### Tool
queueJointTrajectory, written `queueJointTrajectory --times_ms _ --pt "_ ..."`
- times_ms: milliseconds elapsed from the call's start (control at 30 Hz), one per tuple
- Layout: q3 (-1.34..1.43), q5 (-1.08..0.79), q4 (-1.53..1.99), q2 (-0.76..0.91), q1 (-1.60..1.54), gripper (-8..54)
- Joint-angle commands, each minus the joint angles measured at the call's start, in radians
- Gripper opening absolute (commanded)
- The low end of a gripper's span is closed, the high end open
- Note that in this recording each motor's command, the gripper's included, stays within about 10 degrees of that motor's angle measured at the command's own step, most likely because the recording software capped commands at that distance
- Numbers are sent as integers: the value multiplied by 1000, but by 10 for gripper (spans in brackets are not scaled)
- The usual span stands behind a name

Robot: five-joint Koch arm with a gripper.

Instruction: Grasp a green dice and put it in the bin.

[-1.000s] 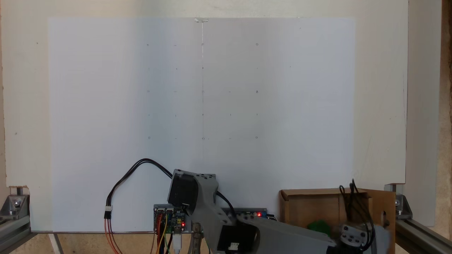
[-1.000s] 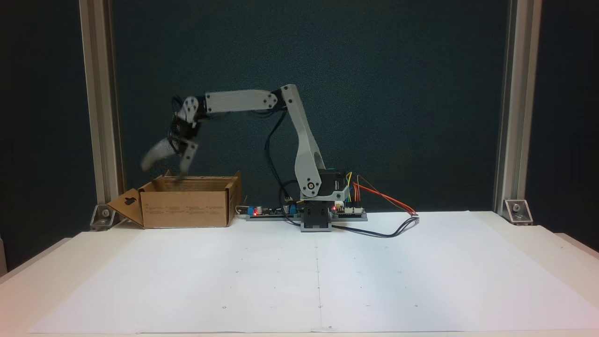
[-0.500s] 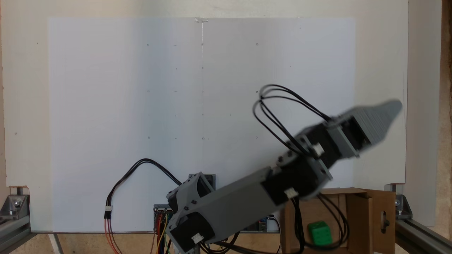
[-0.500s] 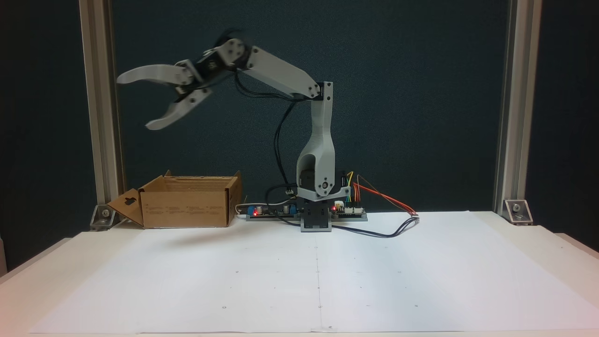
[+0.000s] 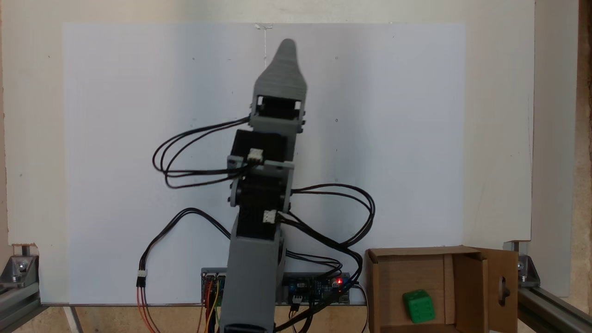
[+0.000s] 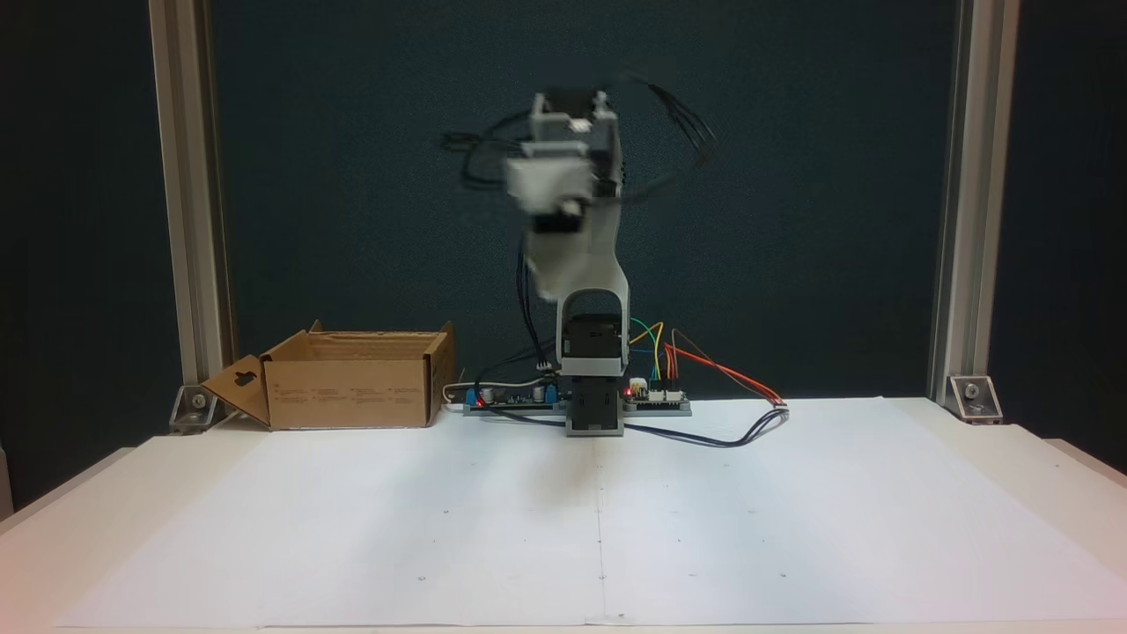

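Inside the bin [image 5: 384,291], a fixed view from above shows the green dice [image 5: 419,306] resting on its floor, the task seemingly done. The gripper [image 5: 287,48] points away over the bench [image 5: 115,138], its opening impossible to judge. From the front, the blurred arm [image 6: 572,211] stands well apart from the bin [image 6: 352,379].

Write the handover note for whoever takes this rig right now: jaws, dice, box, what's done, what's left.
Gripper: raised high over the middle of the white sheet, pointing away from the base; one jaw hides the other from above and the front view is blurred, so open or shut cannot be told. Nothing is seen held in it.
Green dice: lying on the floor of the cardboard box, apart from the arm.
Box: beside the arm's base, flaps open.
Done: the dice is in the box.
Left: nothing for this dice, probably just parking the arm.
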Motion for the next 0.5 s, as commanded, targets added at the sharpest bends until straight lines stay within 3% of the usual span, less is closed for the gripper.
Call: queueJointTrajectory --times_ms 0,200,467 --pt "66 35 -146 84 -40 444" --pt "437 32 -417 258 -67 444" --pt "706 32 -768 439 -89 448"
